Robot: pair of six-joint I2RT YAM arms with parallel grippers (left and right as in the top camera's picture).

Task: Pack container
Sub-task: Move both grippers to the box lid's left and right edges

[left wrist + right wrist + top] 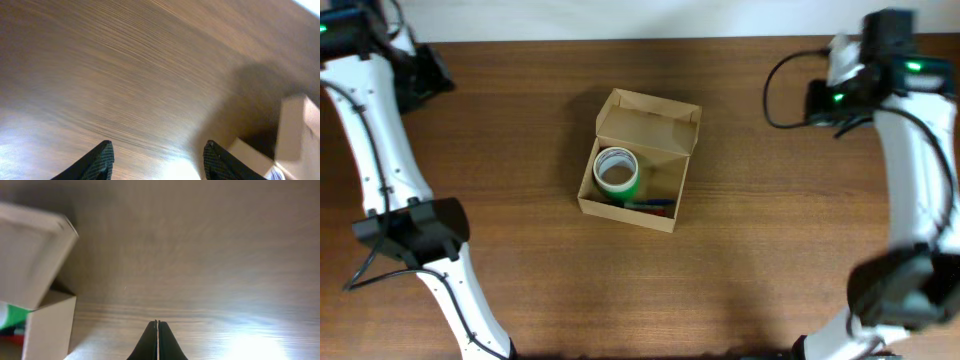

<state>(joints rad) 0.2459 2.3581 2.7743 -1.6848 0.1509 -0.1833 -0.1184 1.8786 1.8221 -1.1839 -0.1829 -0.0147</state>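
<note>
The container (660, 215), a tan cardboard box with its flap lid (650, 122) standing open, sits mid-table. Inside are a green-and-white tape roll (616, 172) and red and blue pens (650, 205). My left gripper (157, 152) is open and empty above bare wood, with the box (295, 135) at the right edge of its wrist view. My right gripper (157, 325) is shut and empty over the table, with the box (42, 325) and its lid (30, 255) at the left of its wrist view. In the overhead view the left arm (420, 75) is at the far left and the right arm (850, 85) at the far right, both well away from the box.
The wooden table (500, 150) spreads all round the box. The arms' bases and cables (410, 230) stand at the left and right front corners.
</note>
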